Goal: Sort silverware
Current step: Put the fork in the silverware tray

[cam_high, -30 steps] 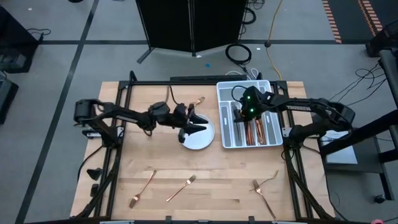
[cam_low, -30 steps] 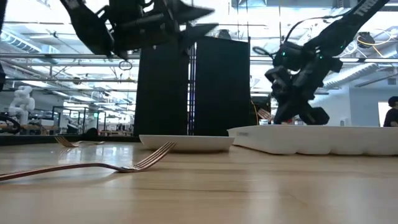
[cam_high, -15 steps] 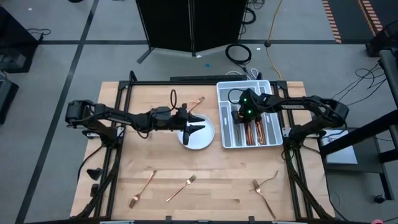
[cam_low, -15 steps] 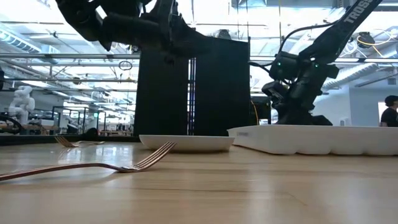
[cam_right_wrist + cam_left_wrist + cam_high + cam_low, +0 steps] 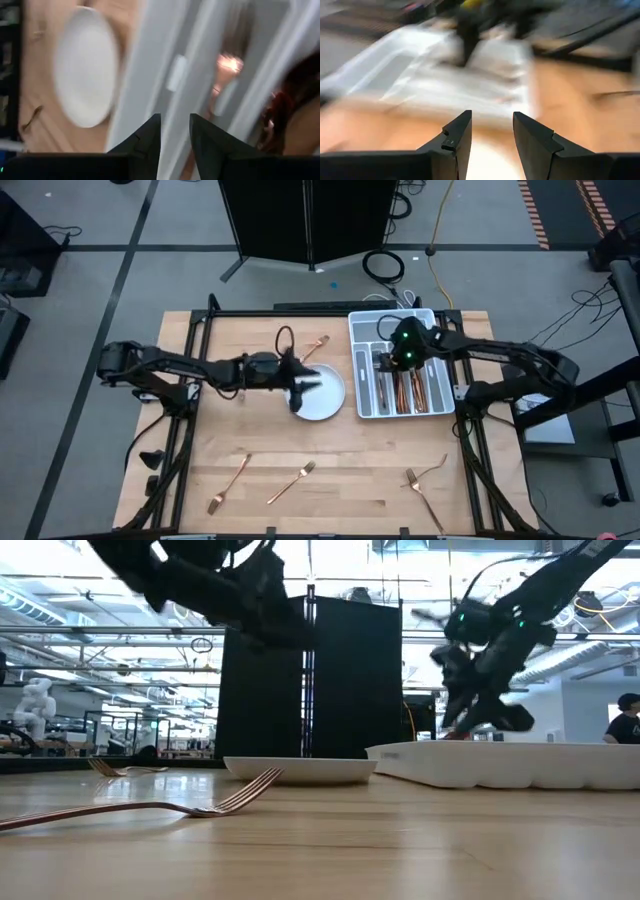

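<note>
- The right gripper sits over the white tray at about 2 o'clock on the table. In the right wrist view its fingers stand a little apart with nothing between them, so I'd guess it's moving there because it's dropping pieces into the tray slots.
- Some copper silverware already lies lengthwise in the tray's middle compartments, lined up with the dividers, which makes sense for sorting. The right wrist view also catches a shiny copper piece in one of the slots, too smeared to call fork or spoon.
- The left gripper hangs over the round white plate near the table's centre. Its fingers are apart and empty, pointed toward the tray side.
- Loose pieces left on the wood: a fork at roughly 12 o'clock just behind the plate, plus a spoon-ish piece at 7 o'clock, another fork at 6 o'clock, and two crossed forks at 5 o'clock along the front edge, and one more fork under the left arm.
- From the low view the front fork rests flat with its tines curving up, so grabbing it probably means pinching the thin handle right off the wood, which looks fiddly.
- My read: roughly half sorted, at least six pieces to go.
</note>
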Motion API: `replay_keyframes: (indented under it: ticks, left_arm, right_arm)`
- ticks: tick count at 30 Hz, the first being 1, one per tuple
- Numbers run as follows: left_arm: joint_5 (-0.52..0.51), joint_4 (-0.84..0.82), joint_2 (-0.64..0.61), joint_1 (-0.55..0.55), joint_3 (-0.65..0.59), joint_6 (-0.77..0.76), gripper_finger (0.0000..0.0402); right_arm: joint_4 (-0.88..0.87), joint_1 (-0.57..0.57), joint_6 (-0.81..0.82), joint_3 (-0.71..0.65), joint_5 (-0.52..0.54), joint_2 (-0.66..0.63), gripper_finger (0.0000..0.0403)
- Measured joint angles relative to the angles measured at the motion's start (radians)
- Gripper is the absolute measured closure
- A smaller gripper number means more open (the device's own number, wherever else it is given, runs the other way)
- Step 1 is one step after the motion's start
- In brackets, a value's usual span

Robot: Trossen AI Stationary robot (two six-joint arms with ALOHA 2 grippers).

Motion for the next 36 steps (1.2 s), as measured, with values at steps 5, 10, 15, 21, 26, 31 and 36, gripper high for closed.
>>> replay_keyframes:
  ticks: [5, 10, 15, 21, 26, 31, 36]
  left_arm:
    - [-0.206, -0.454, -0.007, 0.108, 0.155, 0.014, 0.0262]
    - [-0.086, -0.613, 0.181, 0.309, 0.343, 0.059, 0.0262]
    - [0.1, -0.773, 0.404, 0.467, 0.498, 0.085, 0.0262]
    - [0.279, -0.8, 0.538, 0.493, 0.589, 0.084, 0.0262]
    - [0.197, -0.797, 0.548, 0.456, 0.612, 0.087, 0.0262]
    - [0.116, -0.799, 0.549, 0.44, 0.611, 0.111, 0.0262]
    - [0.079, -0.814, 0.557, 0.433, 0.611, 0.111, 0.0262]
  right_arm:
    - [0.001, 0.046, -0.1, 0.001, 0.034, -0.139, 0.0309]
    - [0.002, 0.12, -0.173, 0.001, 0.082, -0.232, 0.0309]
    - [-0.003, 0.21, -0.203, 0.002, 0.115, -0.283, 0.0309]
    - [-0.018, 0.276, -0.21, 0.001, 0.13, -0.297, 0.0309]
    - [-0.064, 0.288, -0.227, 0.001, 0.128, -0.295, 0.0309]
    - [-0.087, 0.288, -0.238, 0.001, 0.128, -0.295, 0.0309]
    - [-0.091, 0.288, -0.252, 0.001, 0.127, -0.295, 0.0309]
